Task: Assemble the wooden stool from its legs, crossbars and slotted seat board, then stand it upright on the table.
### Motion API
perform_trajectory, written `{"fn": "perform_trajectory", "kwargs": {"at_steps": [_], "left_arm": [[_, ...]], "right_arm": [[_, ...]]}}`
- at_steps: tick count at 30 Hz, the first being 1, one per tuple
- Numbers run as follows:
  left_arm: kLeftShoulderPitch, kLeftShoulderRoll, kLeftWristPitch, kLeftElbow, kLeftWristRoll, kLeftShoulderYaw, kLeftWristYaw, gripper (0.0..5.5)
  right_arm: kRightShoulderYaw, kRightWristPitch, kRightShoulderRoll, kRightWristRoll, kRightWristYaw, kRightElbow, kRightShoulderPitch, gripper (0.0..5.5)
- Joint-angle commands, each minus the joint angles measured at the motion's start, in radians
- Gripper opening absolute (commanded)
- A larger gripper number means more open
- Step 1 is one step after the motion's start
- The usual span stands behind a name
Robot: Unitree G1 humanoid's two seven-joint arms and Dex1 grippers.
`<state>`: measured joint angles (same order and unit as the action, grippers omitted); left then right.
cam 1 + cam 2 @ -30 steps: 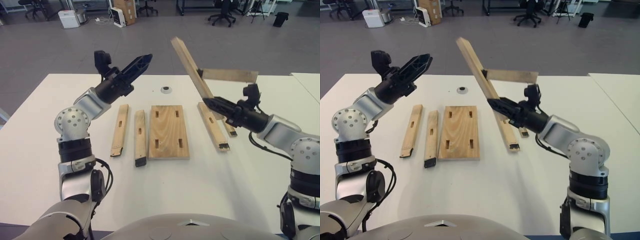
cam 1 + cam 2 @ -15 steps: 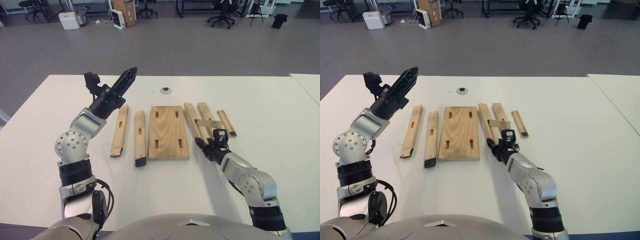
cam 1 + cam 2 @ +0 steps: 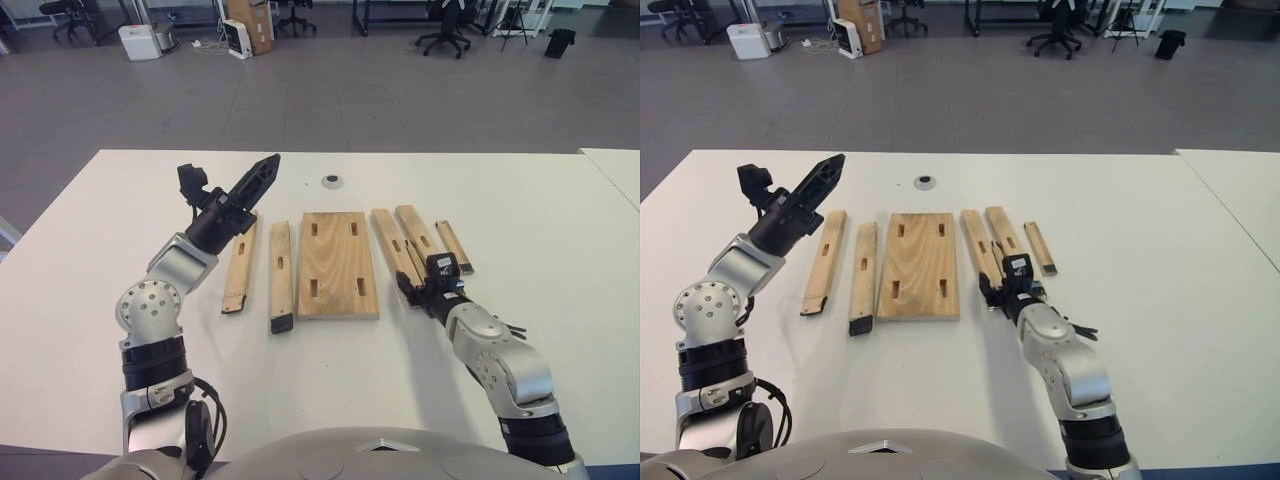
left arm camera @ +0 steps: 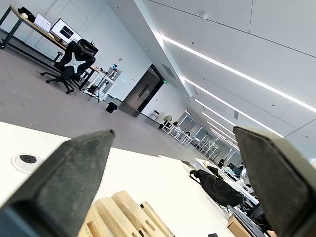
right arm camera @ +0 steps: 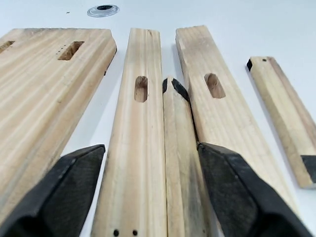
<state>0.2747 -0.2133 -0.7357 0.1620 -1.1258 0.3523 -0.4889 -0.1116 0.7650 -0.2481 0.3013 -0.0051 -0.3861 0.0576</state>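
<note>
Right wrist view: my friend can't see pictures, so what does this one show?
The right gripper's two dark fingers are open on either side of a slotted leg and a thin crossbar lying flat on the white table. Beside these lie the slotted seat board, another slotted leg and a short piece.

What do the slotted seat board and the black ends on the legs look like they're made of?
The slotted seat board looks like pale unpainted wood: grain lines show, and the surface is matte with no obvious gloss. The black ends could be dark paint or rubbery caps; I cannot tell which.
</note>
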Motion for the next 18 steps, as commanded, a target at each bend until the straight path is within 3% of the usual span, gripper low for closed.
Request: {"fn": "perform_trajectory", "kwargs": {"at_steps": [1, 11, 18], "left_arm": [[-0.041, 0.019, 0.021, 0.039, 0.012, -0.013, 0.033, 4.44], [-0.092, 0.054, 0.075, 0.077, 0.013, -0.039, 0.059, 4.44], [-0.099, 0.058, 0.083, 0.081, 0.01, -0.051, 0.072, 4.44]], "right_arm": [[0.02, -0.015, -0.005, -0.016, 0.034, -0.025, -0.039, 3.49], [0.318, 0.213, 0.109, 0.294, 0.103, 0.049, -0.039, 3.49], [0.384, 0.242, 0.077, 0.309, 0.101, 0.111, -0.069, 3.49]]}}
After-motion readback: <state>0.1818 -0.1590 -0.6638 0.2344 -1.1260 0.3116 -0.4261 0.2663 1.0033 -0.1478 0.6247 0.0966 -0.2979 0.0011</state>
